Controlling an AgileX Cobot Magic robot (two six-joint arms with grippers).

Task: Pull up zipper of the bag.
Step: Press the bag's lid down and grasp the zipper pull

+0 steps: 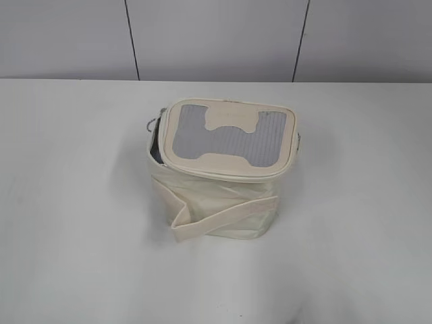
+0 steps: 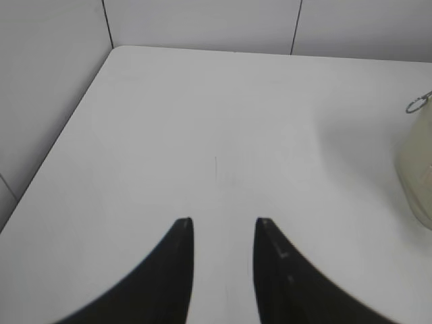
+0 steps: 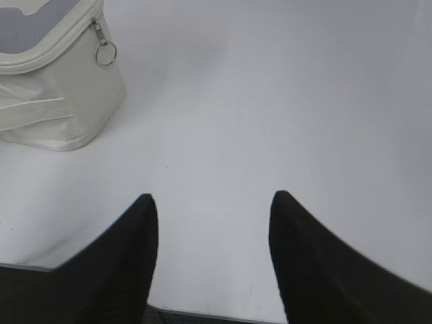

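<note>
The cream-white bag (image 1: 223, 202) stands at the middle of the white table, its lid (image 1: 229, 138) of grey ribbed panels on top. The lid gapes at the left side, where the zipper (image 1: 156, 145) is undone. One silver ring pull hangs at the left (image 1: 152, 124), the other at the right (image 1: 299, 140). The right wrist view shows the bag (image 3: 61, 108) at the upper left with a ring pull (image 3: 104, 52). The left wrist view shows the bag's edge (image 2: 417, 175) and a ring pull (image 2: 417, 104). My left gripper (image 2: 223, 221) and right gripper (image 3: 212, 197) are open, empty, away from the bag. Neither shows in the exterior view.
A cream strap (image 1: 223, 217) runs across the bag's front. The white table (image 1: 74, 223) reaches back to a grey panelled wall (image 1: 216, 37). The table's front edge (image 3: 202, 312) lies just under my right gripper.
</note>
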